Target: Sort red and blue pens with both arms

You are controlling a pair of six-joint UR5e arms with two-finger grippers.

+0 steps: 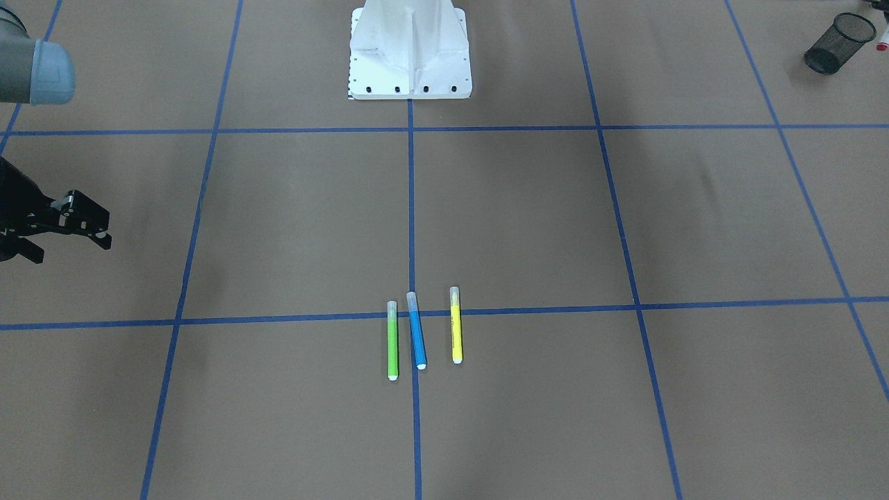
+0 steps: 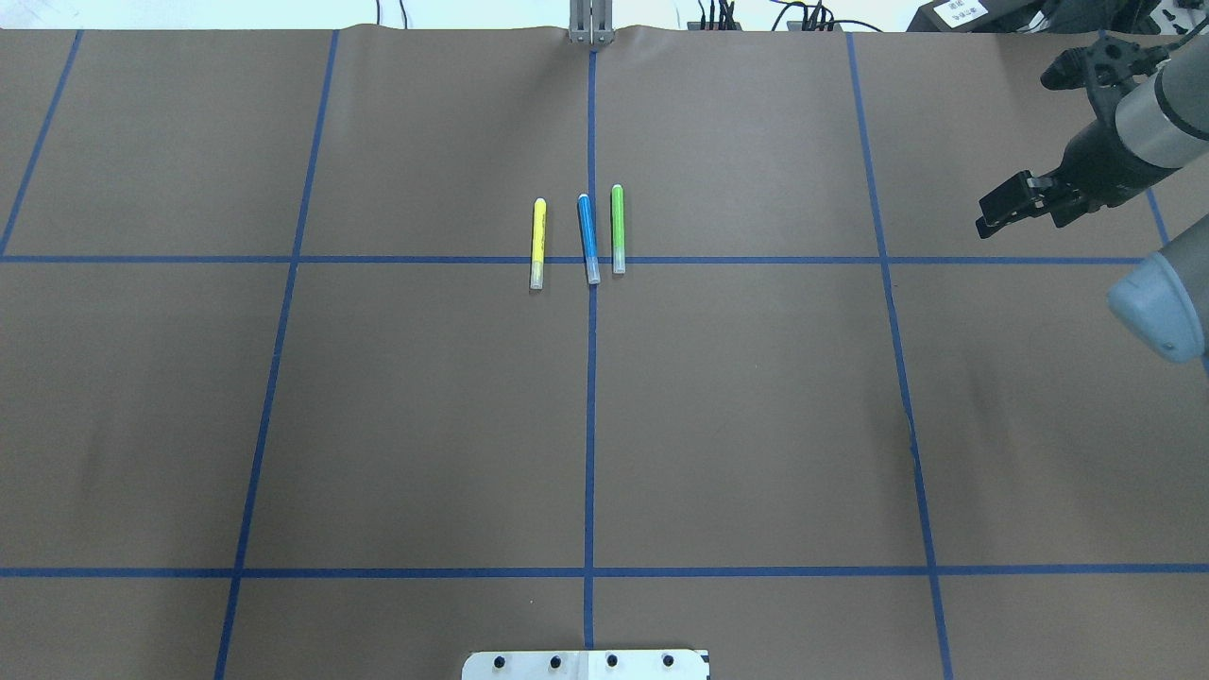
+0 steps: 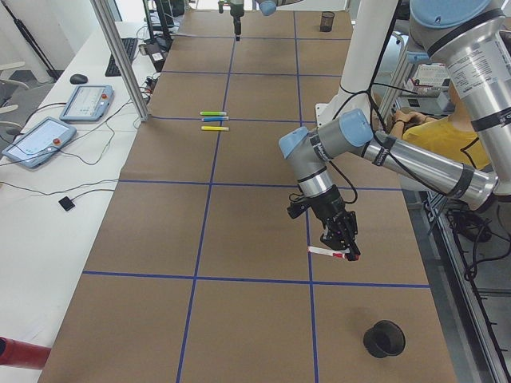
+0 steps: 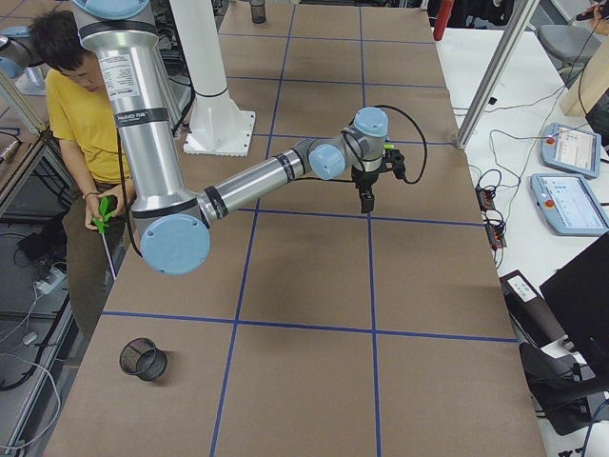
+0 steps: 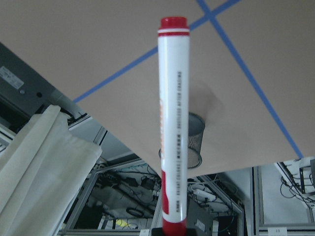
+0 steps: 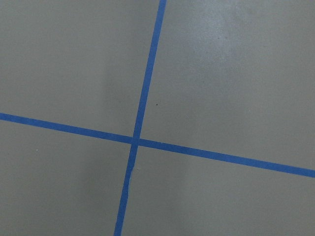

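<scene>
- Red-capped white pen (image 5: 173, 123), its small barrel print unreadable, is clamped in the left gripper (image 3: 342, 249) above the table (image 3: 239, 215).
- Blue pen (image 1: 417, 331) lies between green marker (image 1: 392, 342) and yellow marker (image 1: 455, 326).
- Right gripper (image 1: 103, 229) holds nothing; its spread is unclear.

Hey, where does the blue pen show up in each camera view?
Front-facing: blue pen lower centre, between green marker and yellow marker.
Overhead: upper centre.
Exterior left: far, upper left.
Exterior right: not visible.
Left wrist: not in it.
Right wrist: not in it.
Shared landmark: the tape crossing it lies on.
</scene>
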